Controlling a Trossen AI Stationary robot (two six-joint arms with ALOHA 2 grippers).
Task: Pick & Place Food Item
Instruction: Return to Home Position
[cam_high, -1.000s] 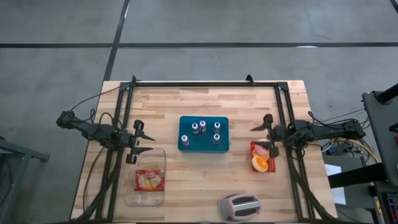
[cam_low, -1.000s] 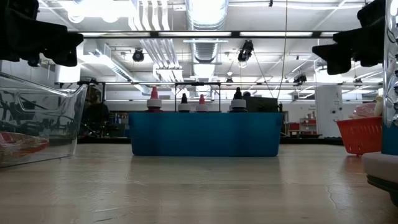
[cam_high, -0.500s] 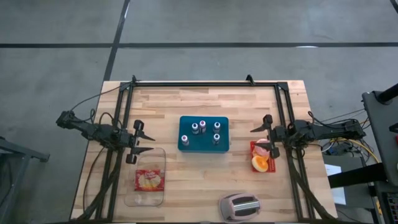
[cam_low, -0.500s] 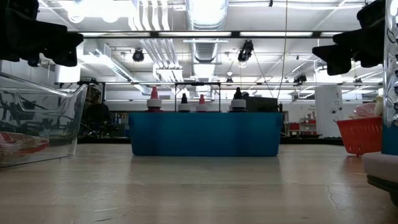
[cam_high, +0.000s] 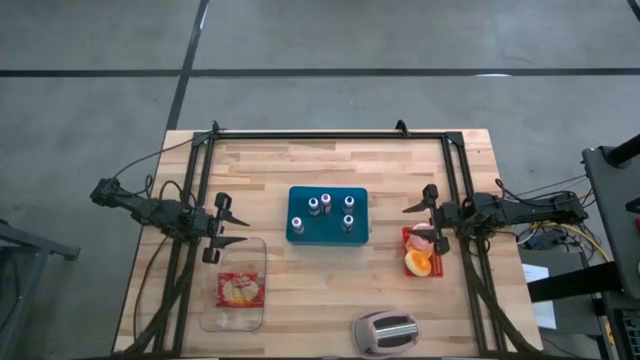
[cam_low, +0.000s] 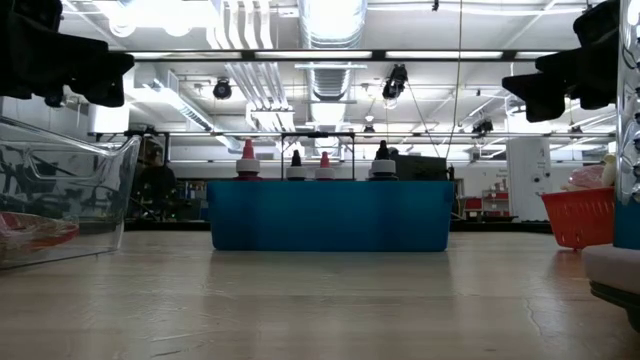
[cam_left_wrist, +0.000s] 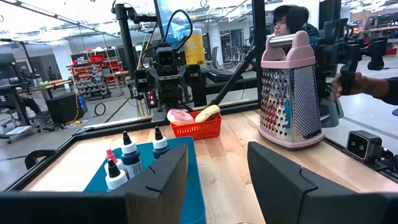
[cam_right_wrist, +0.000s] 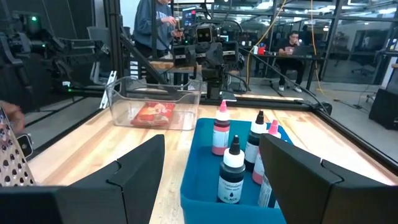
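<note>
in the transparent bin (cam_high: 232, 320), the red popcorn bag (cam_high: 240, 289)

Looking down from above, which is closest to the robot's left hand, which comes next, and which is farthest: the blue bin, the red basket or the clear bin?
1. Clear bin: right beside the left hand, on the left side.
2. Blue bin: in the middle.
3. Red basket: far across, on the right side.

In the low view the transparent bin (cam_low: 62, 200) runs off the left edge, with the red popcorn bag (cam_low: 30, 228) inside only a sliver. The wall of the blue bin (cam_low: 330, 215) hides its bottles (cam_low: 248, 160) below the caps. The grater (cam_low: 630, 140), cut by the right edge, covers the right end of the red bin (cam_low: 582, 220).
</note>
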